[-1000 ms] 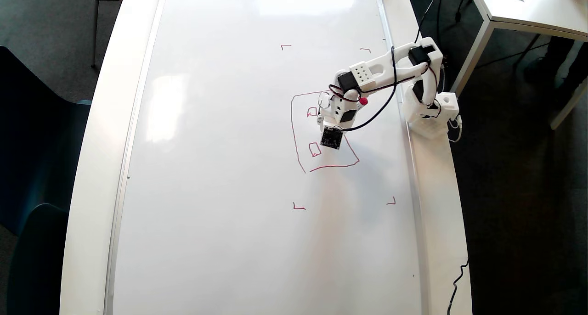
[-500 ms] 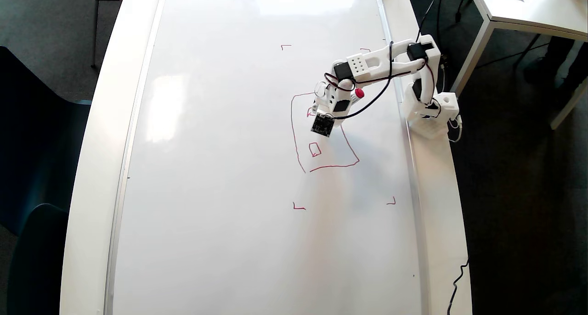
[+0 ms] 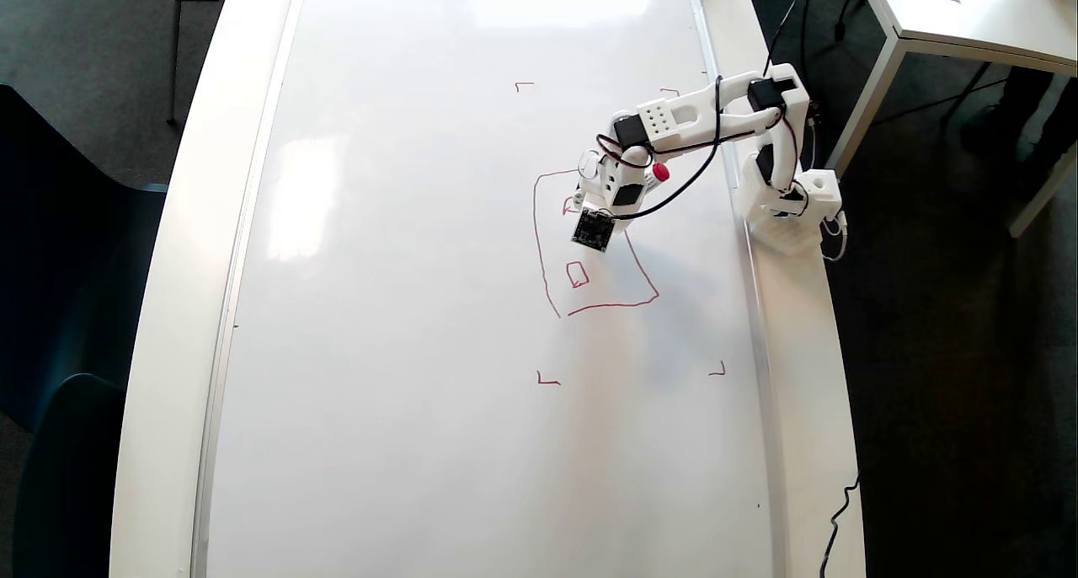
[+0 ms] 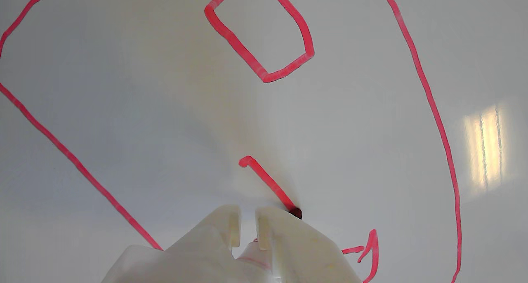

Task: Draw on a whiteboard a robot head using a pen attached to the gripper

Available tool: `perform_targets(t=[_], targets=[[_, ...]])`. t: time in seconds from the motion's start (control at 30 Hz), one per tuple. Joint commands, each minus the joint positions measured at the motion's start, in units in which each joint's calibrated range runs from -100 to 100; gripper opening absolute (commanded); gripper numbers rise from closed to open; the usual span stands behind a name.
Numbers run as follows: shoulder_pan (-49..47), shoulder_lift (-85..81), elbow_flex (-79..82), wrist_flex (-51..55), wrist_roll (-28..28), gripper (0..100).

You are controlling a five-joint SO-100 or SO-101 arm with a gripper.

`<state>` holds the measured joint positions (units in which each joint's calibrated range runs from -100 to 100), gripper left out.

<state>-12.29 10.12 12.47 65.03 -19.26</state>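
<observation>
The whiteboard (image 3: 404,308) lies flat on a white counter (image 3: 177,249) and fills most of the overhead view. The white arm reaches in from its base at about 3 o'clock, just off the board's right frame, and bends toward the centre. Its hand (image 3: 581,200) sits over the top part of the robot head (image 3: 552,296), the red wobbly outline drawn right of the board's middle. One small red square (image 3: 577,275) lies inside that outline toward 6 o'clock from the hand. The pen (image 3: 659,173) shows its red cap at the wrist, on the hand's 2 o'clock side.

In the wrist view the hand (image 4: 247,229) enters from 6 o'clock, its two white fingers (image 4: 225,227) close together with only a narrow slot between them, the marker body clamped there. The dark pen tip (image 4: 295,212) touches the board at the lower end of a short red stroke (image 4: 266,180) that runs up toward 11 o'clock. A closed red square (image 4: 260,35) sits at 12 o'clock.
</observation>
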Motion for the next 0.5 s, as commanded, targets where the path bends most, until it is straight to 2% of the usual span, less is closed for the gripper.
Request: perform_targets(t=[0.0,0.47], targets=[[0.2,0.1,2.7,0.6,-0.1,1],[-0.3,-4.8,6.7,2.5,-0.2,1]])
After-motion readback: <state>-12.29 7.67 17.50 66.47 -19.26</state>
